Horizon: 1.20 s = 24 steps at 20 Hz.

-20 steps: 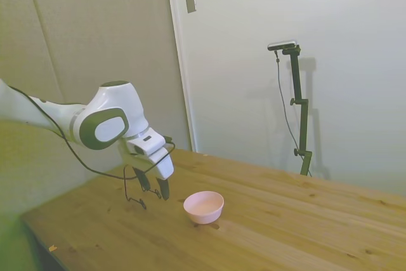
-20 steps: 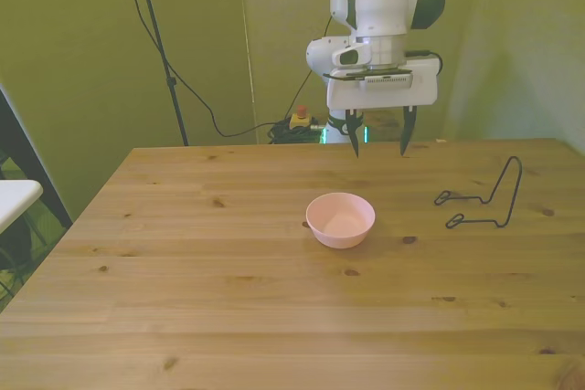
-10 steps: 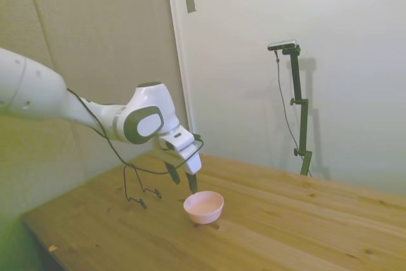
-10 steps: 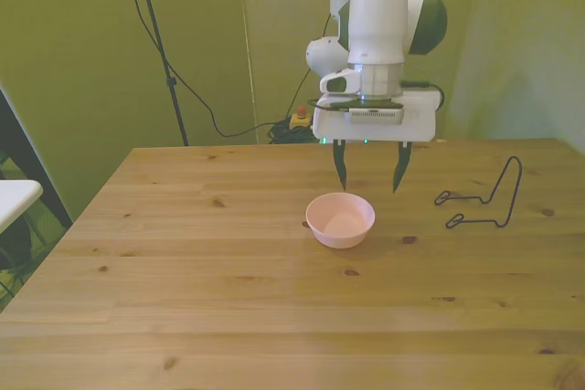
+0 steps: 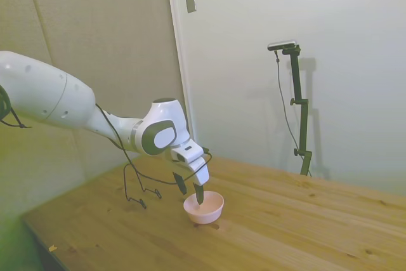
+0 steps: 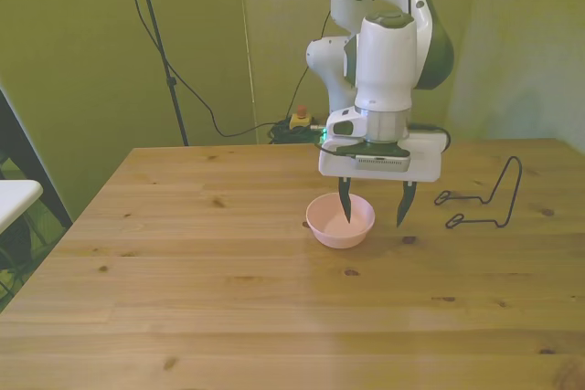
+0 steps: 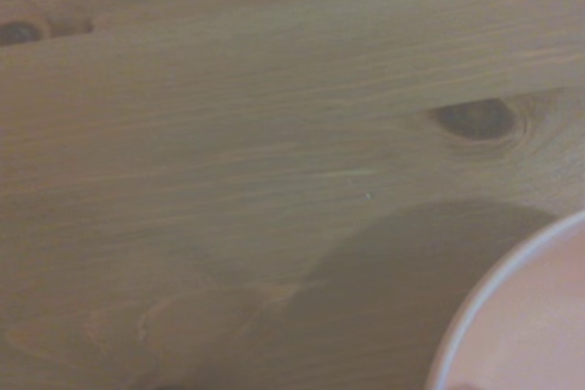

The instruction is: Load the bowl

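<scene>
The small pale pink bowl (image 6: 339, 221) sits upright and empty on the wooden table (image 6: 228, 299).

I count one pale pink bowl (image 6: 340, 221), one thin black wire rack (image 6: 484, 196), one wooden table (image 6: 228, 308), and one robot gripper (image 6: 374, 212) in my views.

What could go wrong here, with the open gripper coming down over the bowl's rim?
The gripper is open, one finger inside the pink bowl and the other outside its wall on the front view's right. The light bowl may skid or tip if a finger lands on the rim. A grip on a thin, sloped wall could slip. The wire rack stands apart, so a crooked hold may complicate loading.
</scene>
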Each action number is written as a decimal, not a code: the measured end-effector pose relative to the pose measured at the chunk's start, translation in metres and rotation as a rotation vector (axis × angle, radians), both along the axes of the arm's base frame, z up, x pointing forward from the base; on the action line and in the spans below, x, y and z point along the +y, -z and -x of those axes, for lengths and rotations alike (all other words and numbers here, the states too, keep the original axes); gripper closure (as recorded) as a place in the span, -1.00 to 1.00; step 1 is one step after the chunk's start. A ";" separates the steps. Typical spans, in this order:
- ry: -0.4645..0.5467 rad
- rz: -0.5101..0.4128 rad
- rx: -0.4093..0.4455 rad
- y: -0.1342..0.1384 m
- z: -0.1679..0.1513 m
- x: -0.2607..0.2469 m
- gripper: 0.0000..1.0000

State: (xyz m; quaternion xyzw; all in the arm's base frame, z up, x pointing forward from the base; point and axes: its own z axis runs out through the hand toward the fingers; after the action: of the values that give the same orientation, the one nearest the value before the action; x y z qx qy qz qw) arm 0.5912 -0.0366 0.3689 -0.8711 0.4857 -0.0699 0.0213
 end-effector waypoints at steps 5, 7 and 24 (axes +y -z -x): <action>0.008 0.002 0.010 0.008 -0.001 -0.004 1.00; 0.008 0.003 0.009 0.008 -0.001 -0.005 1.00; 0.000 0.006 0.020 0.017 0.001 -0.009 1.00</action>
State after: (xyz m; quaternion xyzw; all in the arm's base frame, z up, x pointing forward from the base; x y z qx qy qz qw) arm 0.5906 -0.0458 0.3518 -0.8718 0.4856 -0.0625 0.0140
